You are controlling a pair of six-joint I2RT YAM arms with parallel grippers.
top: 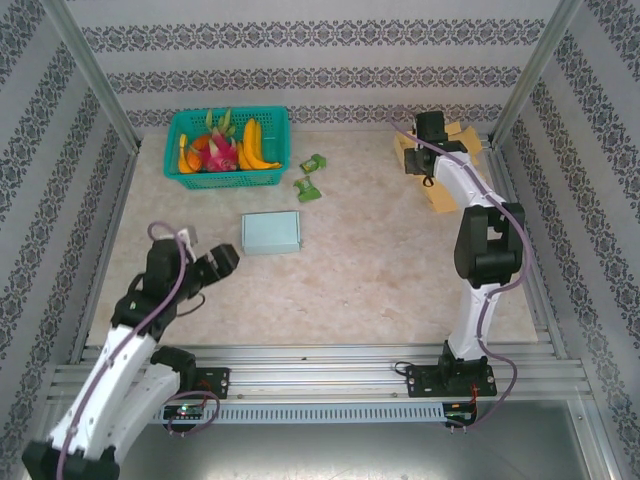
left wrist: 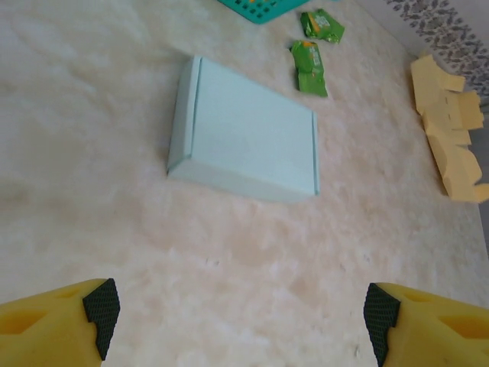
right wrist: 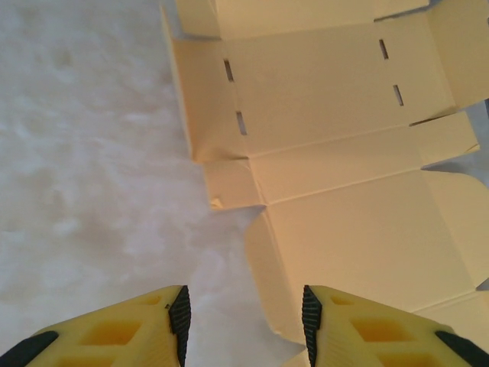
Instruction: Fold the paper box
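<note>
A basket of fruit sits at the table's far left corner, two packets just right of it, a closed box before them. A flat box lies far right.

On the table: one folded pale blue box at centre, one flat unfolded tan box blank far right, two green packets, and one teal fruit basket far left.

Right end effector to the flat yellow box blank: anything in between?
Nothing visible. The right end effector, open, hangs at the near edge of the unfolded paper box, with cardboard and bare table beneath. The blue box, green packets and basket sit well off to the left.
</note>
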